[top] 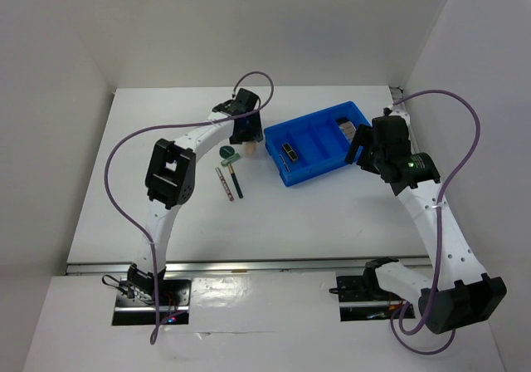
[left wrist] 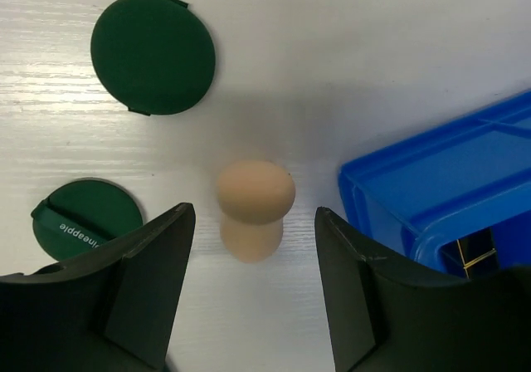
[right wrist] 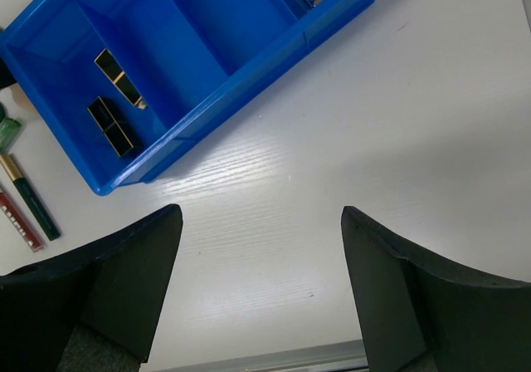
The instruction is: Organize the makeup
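Now: left claw [left wrist: 253, 222] wide open, nothing held, hanging over the peach sponge [left wrist: 255, 202]. The sponge sits on the worktop [left wrist: 332, 56], centred in the gap between the two fingers and touching neither. Rounded head up-frame, narrower base toward the wrist, so its long axis runs across the closing line. Upright or leaning: cannot tell.

Judgement: a straight descent and close should catch it, with no sideways correction. The blue tray [left wrist: 431, 181] lies just beside the sponge, to the right in the wrist view, so the finger on that side may clip its rim.

Left arm is far nearer. Right claw [right wrist: 261, 222], even wider open and empty, hovers over bare worktop past the tray's other end. Two lipstick tubes [right wrist: 120, 77] lie in the tray.

Writing: nearer green compact [left wrist: 83, 221] shows "…eapple", the start hard to make out. Other compact [left wrist: 153, 54] unmarked.
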